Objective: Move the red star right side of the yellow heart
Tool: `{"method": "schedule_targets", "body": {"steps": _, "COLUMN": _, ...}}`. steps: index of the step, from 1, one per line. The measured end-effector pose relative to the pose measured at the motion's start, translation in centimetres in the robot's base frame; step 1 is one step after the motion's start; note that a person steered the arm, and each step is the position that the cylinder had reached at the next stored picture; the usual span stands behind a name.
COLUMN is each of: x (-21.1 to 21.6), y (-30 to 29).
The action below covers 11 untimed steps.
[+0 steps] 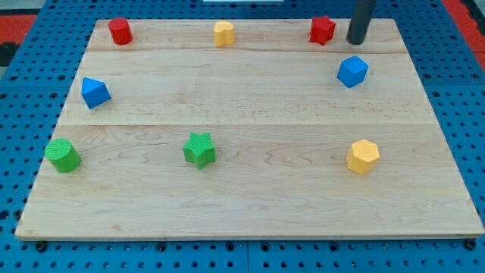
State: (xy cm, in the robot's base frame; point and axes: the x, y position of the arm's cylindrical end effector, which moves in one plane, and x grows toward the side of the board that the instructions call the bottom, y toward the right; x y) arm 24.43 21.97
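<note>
The red star [322, 29] lies near the board's top edge, right of centre. The yellow heart [223, 33] lies at the top edge, near the middle, well to the left of the star. My tip [355, 41] is at the view's top right, just right of the red star with a small gap, and above the blue cube [352, 71].
A red cylinder [120, 31] sits at the top left, a blue block [95, 92] at the left, a green cylinder [62, 155] at the lower left, a green star [199, 149] at lower centre, a yellow hexagon [363, 156] at the lower right. The wooden board [250, 205] lies on blue pegboard.
</note>
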Motion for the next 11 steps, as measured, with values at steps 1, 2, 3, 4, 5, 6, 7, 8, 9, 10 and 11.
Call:
{"method": "schedule_targets", "body": {"steps": 1, "x": -1.5, "y": -0.6}}
{"method": "schedule_targets", "body": {"steps": 2, "x": -3.0, "y": -7.1}}
{"method": "schedule_targets", "body": {"steps": 3, "x": -2.6, "y": -13.2}}
{"method": "schedule_targets", "body": {"steps": 4, "x": -2.5, "y": -17.4}}
{"method": "schedule_targets", "body": {"steps": 5, "x": -2.5, "y": -17.0}}
{"method": "schedule_targets", "body": {"steps": 6, "x": -2.5, "y": -17.4}}
{"method": "schedule_targets", "body": {"steps": 7, "x": -2.4, "y": -22.7}}
{"method": "schedule_targets", "body": {"steps": 8, "x": -2.9, "y": -26.0}}
{"method": "schedule_targets", "body": {"steps": 9, "x": -0.5, "y": -28.5}}
{"method": "schedule_targets", "body": {"steps": 10, "x": 1.6, "y": -31.7}}
{"method": "schedule_targets", "body": {"steps": 11, "x": -4.6, "y": -31.3}}
